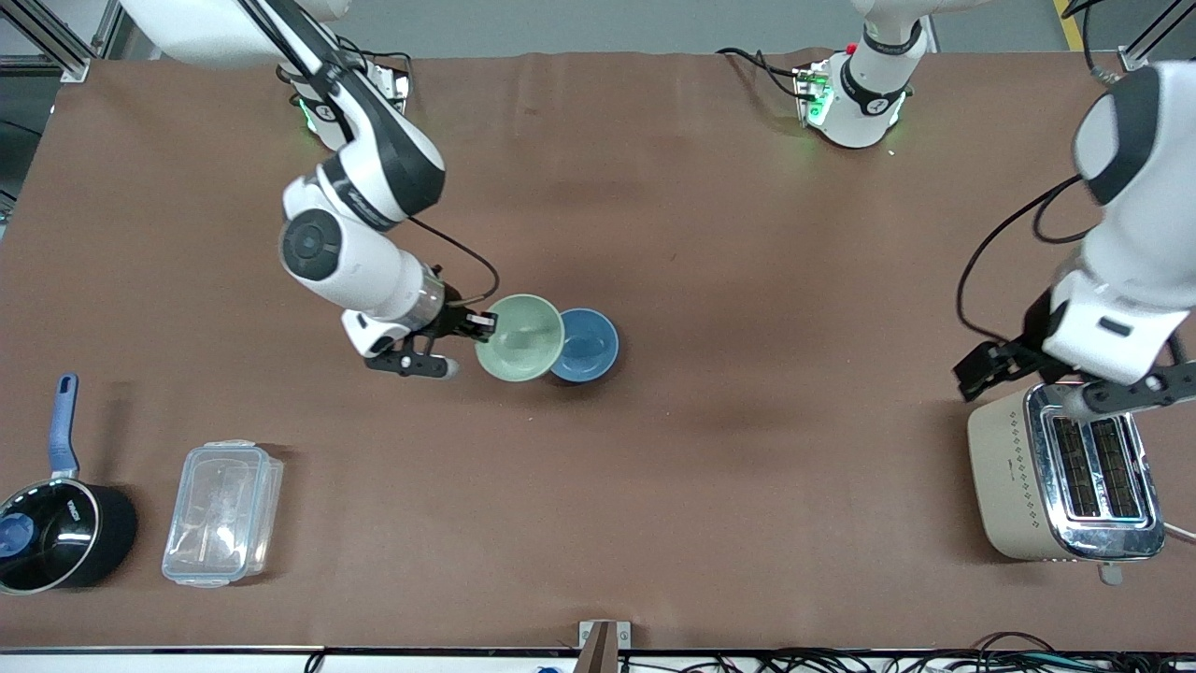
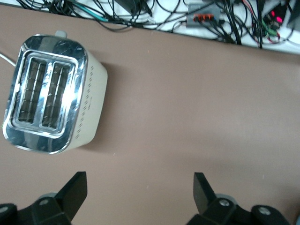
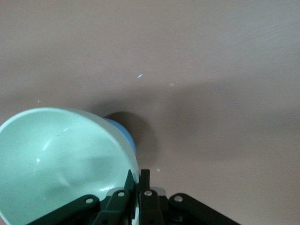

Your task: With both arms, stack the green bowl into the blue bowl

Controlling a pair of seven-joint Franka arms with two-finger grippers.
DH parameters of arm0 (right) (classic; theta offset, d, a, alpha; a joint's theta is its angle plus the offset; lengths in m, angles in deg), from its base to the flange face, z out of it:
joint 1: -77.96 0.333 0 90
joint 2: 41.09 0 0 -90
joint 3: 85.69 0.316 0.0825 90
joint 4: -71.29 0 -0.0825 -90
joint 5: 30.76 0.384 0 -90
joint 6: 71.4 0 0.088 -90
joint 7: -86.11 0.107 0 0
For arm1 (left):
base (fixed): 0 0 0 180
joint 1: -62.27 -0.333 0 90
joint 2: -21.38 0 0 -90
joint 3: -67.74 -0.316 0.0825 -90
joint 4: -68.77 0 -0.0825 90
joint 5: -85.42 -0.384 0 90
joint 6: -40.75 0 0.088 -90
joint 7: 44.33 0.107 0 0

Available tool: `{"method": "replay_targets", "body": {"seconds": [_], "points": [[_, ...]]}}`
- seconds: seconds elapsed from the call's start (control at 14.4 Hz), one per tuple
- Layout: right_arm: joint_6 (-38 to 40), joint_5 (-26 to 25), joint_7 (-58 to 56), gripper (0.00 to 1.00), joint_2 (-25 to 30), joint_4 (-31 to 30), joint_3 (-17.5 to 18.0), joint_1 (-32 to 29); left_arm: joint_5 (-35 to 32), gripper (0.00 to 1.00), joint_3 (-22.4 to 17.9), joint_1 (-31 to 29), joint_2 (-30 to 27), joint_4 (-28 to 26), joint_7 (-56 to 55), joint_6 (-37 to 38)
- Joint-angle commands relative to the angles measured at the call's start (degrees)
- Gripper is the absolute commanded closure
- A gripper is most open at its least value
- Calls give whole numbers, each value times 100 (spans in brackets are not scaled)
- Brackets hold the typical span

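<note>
The green bowl (image 1: 519, 337) is held tilted in the air, its rim pinched by my right gripper (image 1: 485, 324), which is shut on it. It overlaps the edge of the blue bowl (image 1: 586, 345), which sits on the table near the middle. In the right wrist view the green bowl (image 3: 61, 159) fills the area beside my right gripper (image 3: 137, 176), one finger inside the rim and one outside; a sliver of the blue bowl (image 3: 124, 136) shows past it. My left gripper (image 1: 1065, 383) is open and empty over the toaster at the left arm's end; its jaws stand wide apart (image 2: 139, 180).
A beige toaster (image 1: 1060, 472) stands at the left arm's end, also in the left wrist view (image 2: 51, 103). A clear lidded container (image 1: 222, 512) and a black saucepan with a blue handle (image 1: 58, 519) sit at the right arm's end, near the front camera.
</note>
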Motion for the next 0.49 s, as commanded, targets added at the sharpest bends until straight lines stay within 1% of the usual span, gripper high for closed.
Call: {"method": "replay_targets", "body": {"seconds": [0.0,0.07,0.14,0.28,0.35,0.42], "points": [[-468,-123,263,98,-261,-123,24,245,531,0,-408,84,-535,-308,459,447],[-609,-289,438,98,-375,-149,24,315,611,0,-671,293,-780,-500,721,588],[-715,-561,674,98,-498,-150,24,394,638,0,-909,435,-983,-668,906,702],[-786,-1132,1184,98,-710,-150,24,448,665,0,-1130,594,-1309,-906,1040,974],[-865,-1291,1352,98,-798,-150,24,517,761,0,-1209,638,-1440,-994,1092,1124],[-970,-1319,1449,98,-851,-158,24,535,814,0,-1349,717,-1590,-1125,1154,1169]]}}
